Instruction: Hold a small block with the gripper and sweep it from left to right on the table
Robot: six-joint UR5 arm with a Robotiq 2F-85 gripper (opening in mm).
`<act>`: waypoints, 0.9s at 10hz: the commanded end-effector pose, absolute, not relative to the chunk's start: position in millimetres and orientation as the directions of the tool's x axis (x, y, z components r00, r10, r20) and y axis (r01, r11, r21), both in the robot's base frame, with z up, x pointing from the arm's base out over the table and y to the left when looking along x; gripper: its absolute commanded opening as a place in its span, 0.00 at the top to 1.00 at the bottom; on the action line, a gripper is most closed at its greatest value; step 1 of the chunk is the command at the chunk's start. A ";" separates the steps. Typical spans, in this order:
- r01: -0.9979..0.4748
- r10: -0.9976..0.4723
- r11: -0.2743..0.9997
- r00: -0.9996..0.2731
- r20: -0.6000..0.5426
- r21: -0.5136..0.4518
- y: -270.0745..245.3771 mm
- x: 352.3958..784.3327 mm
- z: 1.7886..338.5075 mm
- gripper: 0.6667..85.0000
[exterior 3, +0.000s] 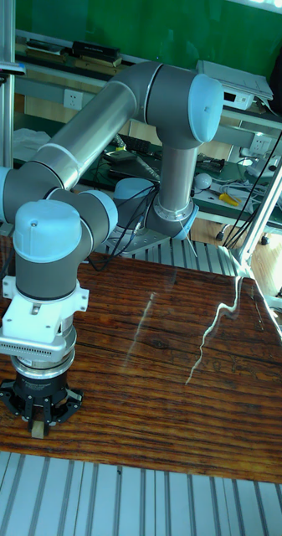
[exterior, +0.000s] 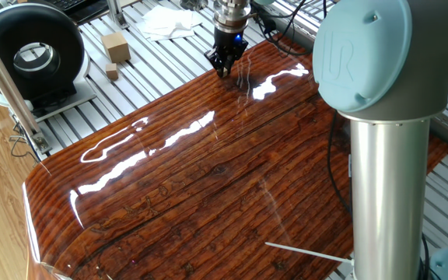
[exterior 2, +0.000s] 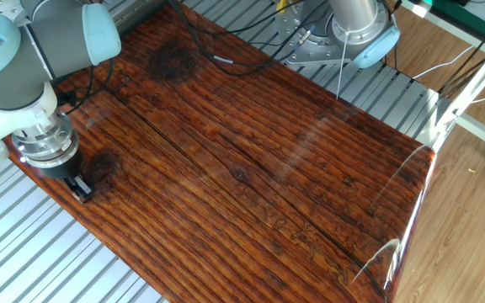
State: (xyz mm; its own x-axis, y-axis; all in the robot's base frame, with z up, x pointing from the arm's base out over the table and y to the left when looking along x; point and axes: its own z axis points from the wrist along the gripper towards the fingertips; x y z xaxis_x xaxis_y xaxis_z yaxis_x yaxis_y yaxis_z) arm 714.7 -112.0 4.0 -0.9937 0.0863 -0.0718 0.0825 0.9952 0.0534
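Gripper (exterior 3: 40, 425): black fingers pinching the small block (exterior 3: 39, 431), pointing straight down
Small block: touching the table (exterior 2: 251, 168) near its edge

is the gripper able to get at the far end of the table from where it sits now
Probably yes. The gripper sits at one edge of the table, holding the small block, and the board ahead shows nothing standing on it. Only cables drape over one corner.

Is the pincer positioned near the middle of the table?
No, the pincer sits at the table's edge, right beside the grey slatted base.
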 end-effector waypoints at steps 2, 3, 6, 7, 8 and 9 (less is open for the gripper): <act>0.092 0.096 0.994 -0.993 -0.073 0.066 -109.3 715.7 6.6 1.00; 0.092 0.096 0.994 -0.993 -0.073 0.066 -109.6 716.0 6.2 1.00; 0.101 0.105 0.993 -0.992 -0.073 0.059 -104.5 717.4 4.3 1.00; 0.102 0.107 0.993 -0.992 -0.074 0.060 -103.7 718.2 4.1 1.00; 0.102 0.107 0.993 -0.992 -0.074 0.060 -104.0 718.2 4.2 1.00; 0.102 0.107 0.993 -0.992 -0.074 0.061 -103.6 718.0 4.8 1.00</act>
